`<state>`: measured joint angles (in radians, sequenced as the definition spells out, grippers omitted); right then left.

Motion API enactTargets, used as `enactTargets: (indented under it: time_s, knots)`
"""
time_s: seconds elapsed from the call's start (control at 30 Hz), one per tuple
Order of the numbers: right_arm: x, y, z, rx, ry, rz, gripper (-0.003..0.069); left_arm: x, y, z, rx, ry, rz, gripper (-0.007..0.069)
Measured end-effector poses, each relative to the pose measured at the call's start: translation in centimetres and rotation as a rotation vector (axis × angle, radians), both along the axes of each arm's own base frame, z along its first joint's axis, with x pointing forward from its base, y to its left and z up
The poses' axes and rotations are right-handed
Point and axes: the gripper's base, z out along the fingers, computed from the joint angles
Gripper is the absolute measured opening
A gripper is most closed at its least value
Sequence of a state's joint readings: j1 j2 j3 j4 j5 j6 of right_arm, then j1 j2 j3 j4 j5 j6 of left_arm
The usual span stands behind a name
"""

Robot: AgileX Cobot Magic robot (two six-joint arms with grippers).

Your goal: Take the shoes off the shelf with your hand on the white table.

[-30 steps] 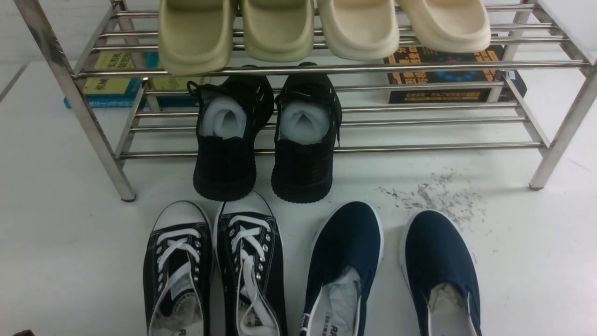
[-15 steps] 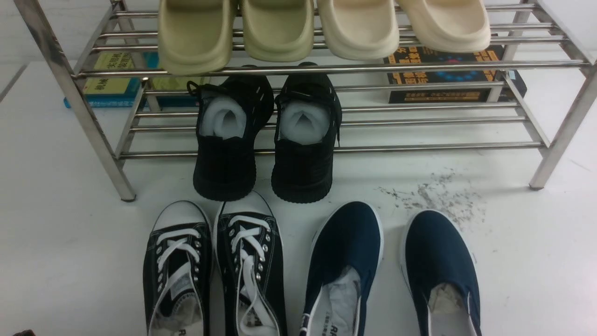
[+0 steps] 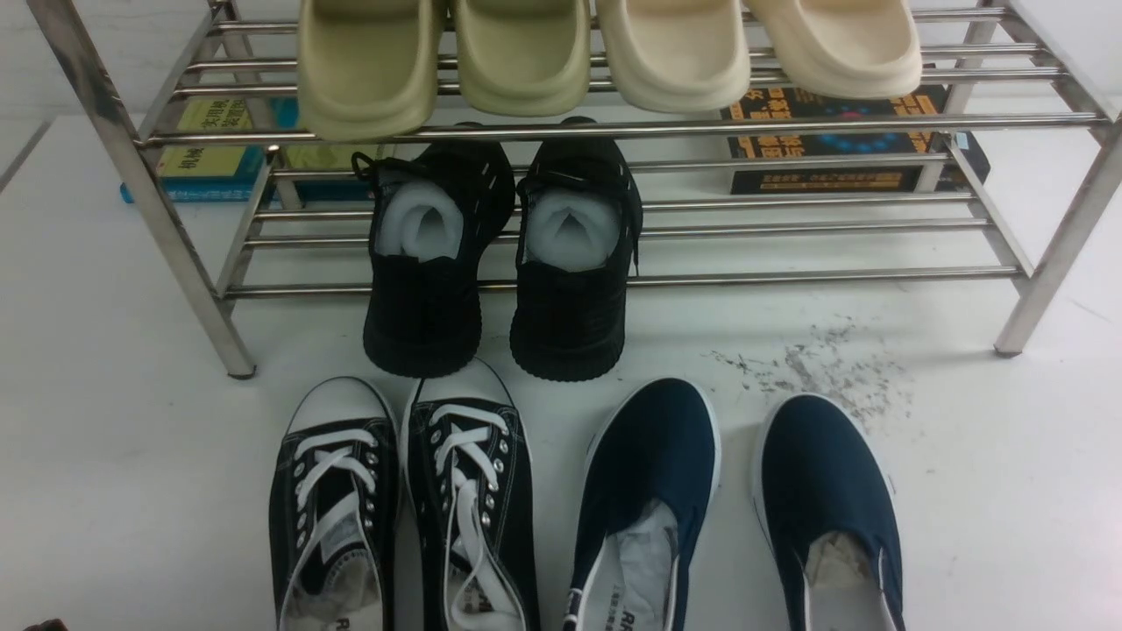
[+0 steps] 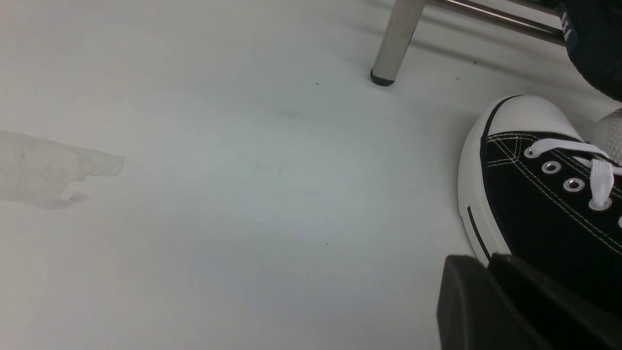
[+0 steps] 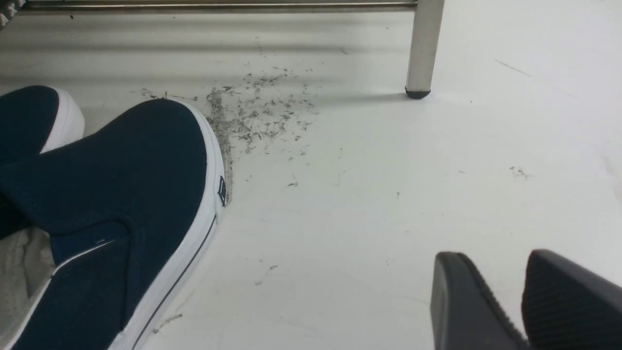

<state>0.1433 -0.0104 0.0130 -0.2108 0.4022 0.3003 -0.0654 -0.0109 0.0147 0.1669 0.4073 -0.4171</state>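
Perhaps a lab: steel shelf on white table.

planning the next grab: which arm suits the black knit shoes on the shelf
Probably left: the left claw sits by the laced sneaker, knit shoes just beyond; right claw is beside the navy slip-ons.

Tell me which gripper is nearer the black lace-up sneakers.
Left. The left gripper sits right beside the black lace-up sneakers, with one toe cap close in its wrist view. The right gripper is over bare table beyond the navy slip-ons.
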Motion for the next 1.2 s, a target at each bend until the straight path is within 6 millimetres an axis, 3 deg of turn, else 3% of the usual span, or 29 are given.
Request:
enactTargets:
  time_s: [1.2]
  knots:
    - [0.0,0.0,0.0,0.0,0.0,0.0,0.0237,0.0,0.0,-0.01,0.0,0.001,0.0,0.0106]
